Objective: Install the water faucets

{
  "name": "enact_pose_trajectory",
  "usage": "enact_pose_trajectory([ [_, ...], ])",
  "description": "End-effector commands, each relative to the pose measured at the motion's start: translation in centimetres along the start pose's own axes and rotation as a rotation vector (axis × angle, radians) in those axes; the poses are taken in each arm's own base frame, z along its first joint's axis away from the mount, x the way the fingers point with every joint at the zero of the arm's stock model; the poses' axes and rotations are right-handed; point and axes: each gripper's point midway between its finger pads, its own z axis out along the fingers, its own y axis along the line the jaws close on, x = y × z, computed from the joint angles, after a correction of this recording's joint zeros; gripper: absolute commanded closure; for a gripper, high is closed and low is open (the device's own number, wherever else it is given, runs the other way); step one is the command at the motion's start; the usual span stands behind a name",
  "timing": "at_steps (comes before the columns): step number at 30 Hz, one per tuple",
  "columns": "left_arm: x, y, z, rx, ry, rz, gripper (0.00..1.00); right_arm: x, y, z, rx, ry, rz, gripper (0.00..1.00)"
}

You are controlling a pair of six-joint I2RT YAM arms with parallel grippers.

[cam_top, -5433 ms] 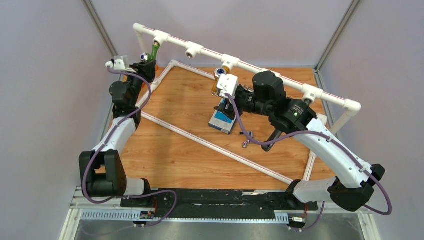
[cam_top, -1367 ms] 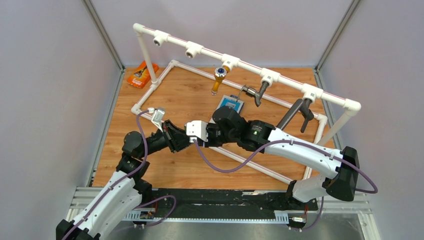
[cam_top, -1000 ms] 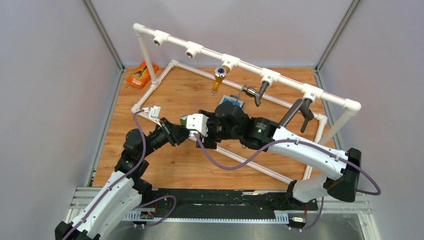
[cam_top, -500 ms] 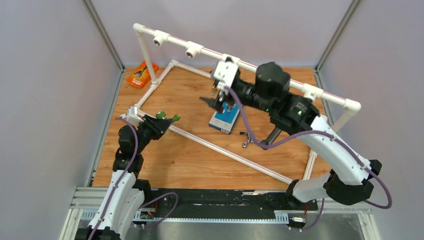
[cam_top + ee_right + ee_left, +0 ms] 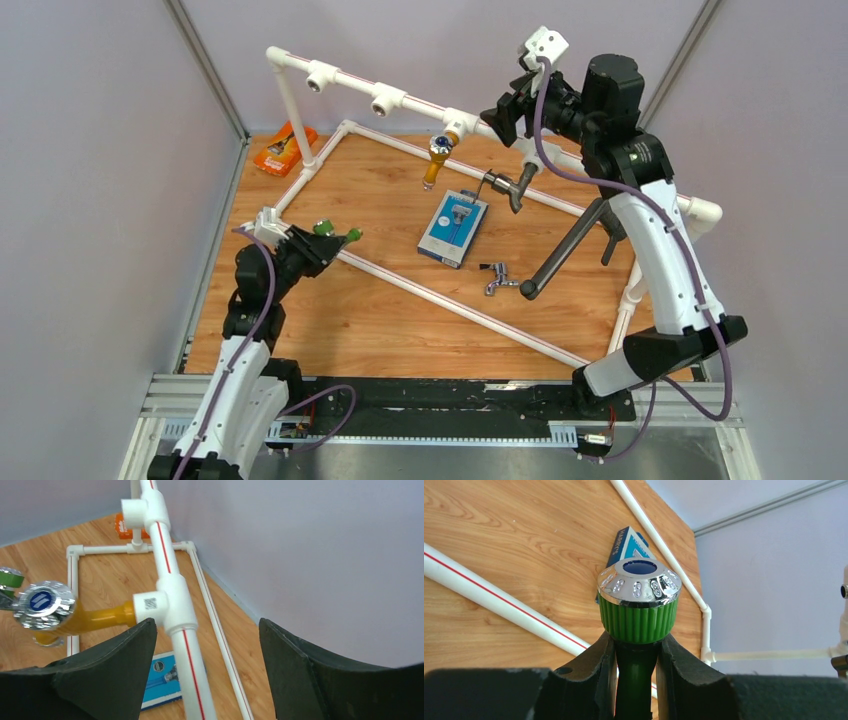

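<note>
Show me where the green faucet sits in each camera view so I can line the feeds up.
Top external: green faucet, left of centre, clamped in the left hand.
Left wrist: dead centre, chrome cap up, stem in that hand.
Right wrist: only a green sliver at the far left edge, probably it.
Shared landmark: the blue-and-white box, seen in all three.

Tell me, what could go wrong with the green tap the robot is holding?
1. The left fingers pinch the green plastic tap with a shiny chrome cap only by its thin neck, so it might twist or slip when screwed into an empty white socket.
2. The open right fingers hang close to the white pipe rail and the fitted yellow tap; a swing might knock them.
</note>
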Motion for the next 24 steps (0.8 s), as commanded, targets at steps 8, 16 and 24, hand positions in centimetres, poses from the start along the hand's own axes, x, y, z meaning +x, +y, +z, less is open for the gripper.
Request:
enact_pose_trajectory([
  [8,-2.3,-3.5,-0.2,0.075,-0.017,0.114,1.0,4.6,0.8,1.1,-0.148,0.138,0.082,0.24],
  [16,-3.5,-4.8,-0.4,0.084,-0.045,0.125,1.0,8.2,0.1,3.3,-0.17,0.236,0.062,0.36],
  [24,-8.1,-7.4,-0.1,0.082,-0.203,0.004,1.0,7.6,1.6,2.3,-0.24,0.228,0.064,0.68],
])
